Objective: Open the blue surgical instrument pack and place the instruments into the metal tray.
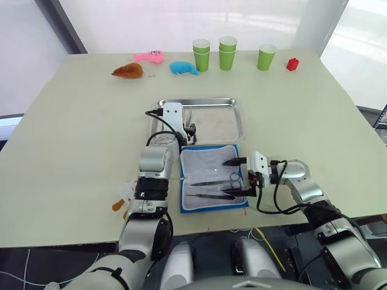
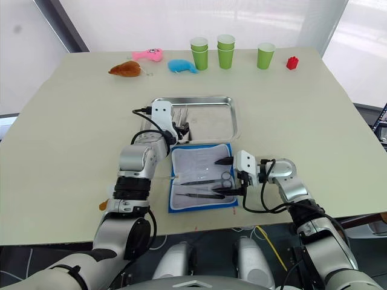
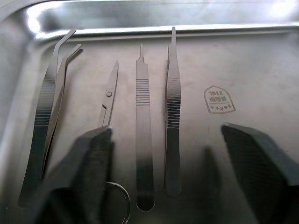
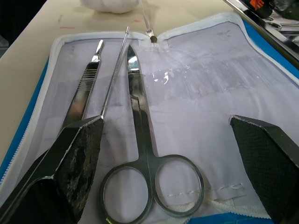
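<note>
Your left gripper point(image 3: 163, 172) hangs spread over the metal tray point(image 1: 233, 121) at centre frame, four instruments point(image 3: 142, 140) lying below it. Just under the tray, the blue surgical instrument pack point(image 1: 213, 178) lies open; your right gripper point(image 4: 168, 163) straddles its scissors point(image 4: 145, 158), fingers apart.

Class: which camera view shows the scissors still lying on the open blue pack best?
The right wrist view: the scissors lie close up on the pack's pale lining, ring handles and blades clear. Both eye views show them small, beside the right gripper. The left wrist view shows the metal tray instead.
</note>
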Controlling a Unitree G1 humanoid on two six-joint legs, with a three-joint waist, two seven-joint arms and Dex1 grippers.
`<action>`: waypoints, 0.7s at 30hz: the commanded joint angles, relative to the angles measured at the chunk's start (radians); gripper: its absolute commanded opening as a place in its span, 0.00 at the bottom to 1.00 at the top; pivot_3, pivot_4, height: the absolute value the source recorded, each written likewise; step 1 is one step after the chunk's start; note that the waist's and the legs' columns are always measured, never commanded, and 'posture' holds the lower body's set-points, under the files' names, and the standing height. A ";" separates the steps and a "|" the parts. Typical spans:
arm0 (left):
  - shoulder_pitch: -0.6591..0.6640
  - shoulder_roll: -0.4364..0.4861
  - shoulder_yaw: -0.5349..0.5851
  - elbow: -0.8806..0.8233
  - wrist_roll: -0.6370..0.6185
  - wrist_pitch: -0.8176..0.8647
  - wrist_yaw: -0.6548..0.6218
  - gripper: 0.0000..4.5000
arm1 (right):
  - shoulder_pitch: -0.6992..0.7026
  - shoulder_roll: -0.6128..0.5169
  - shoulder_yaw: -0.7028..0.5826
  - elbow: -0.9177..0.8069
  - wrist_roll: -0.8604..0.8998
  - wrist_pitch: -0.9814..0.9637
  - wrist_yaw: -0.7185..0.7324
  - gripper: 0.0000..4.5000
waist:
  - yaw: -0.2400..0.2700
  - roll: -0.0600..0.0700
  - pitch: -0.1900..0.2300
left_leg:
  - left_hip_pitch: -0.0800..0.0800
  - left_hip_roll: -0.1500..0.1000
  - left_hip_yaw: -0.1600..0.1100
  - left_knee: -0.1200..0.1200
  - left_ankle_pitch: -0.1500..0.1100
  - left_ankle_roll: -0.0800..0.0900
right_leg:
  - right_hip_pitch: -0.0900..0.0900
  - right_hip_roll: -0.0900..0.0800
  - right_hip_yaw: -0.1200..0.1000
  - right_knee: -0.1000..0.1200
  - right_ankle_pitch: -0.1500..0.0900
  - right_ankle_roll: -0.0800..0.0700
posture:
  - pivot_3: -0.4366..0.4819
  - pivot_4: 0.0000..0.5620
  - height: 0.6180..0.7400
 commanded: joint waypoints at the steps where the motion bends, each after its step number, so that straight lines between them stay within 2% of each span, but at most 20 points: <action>1: -0.017 -0.001 0.006 -0.035 -0.004 -0.012 0.000 0.99 | 0.042 0.000 0.046 0.072 -0.078 0.021 -0.024 1.00 | 0.000 0.000 0.000 | 0.000 0.000 0.000 0.000 0.000 0.000 | 0.000 0.000 0.000 0.000 0.000 0.000 | 0.48 0.27 1.00; 6: -0.017 0.005 -0.014 -0.079 -0.012 -0.059 -0.046 0.99 | 0.043 0.000 0.046 0.071 -0.077 0.021 -0.025 1.00 | 0.000 0.000 0.000 | 0.000 0.000 0.000 0.000 0.000 0.000 | 0.000 0.000 0.000 0.000 0.000 0.000 | 0.48 0.27 1.00; 11: 0.011 0.057 -0.051 -0.159 -0.039 -0.105 -0.188 0.99 | 0.043 0.001 0.046 0.070 -0.078 0.023 -0.027 1.00 | -0.001 0.000 0.000 | 0.000 0.000 0.000 -0.001 0.000 -0.001 | 0.000 0.000 0.000 0.000 0.000 0.000 | 0.48 0.27 1.00; 17: 0.097 0.177 -0.089 -0.287 -0.115 -0.129 -0.427 0.99 | 0.042 0.001 0.045 0.071 -0.077 0.024 -0.027 1.00 | -0.002 0.000 0.000 | 0.012 -0.001 0.004 -0.010 0.004 -0.006 | 0.005 -0.001 0.004 -0.001 0.000 0.000 | 0.48 0.27 1.00; 21: 0.173 0.270 -0.089 -0.362 -0.187 -0.178 -0.610 0.99 | 0.041 0.001 0.045 0.072 -0.076 0.025 -0.026 1.00 | -0.003 0.000 0.000 | 0.012 -0.001 0.004 -0.010 0.004 -0.006 | 0.006 -0.001 0.003 -0.002 0.000 0.000 | 0.48 0.27 1.00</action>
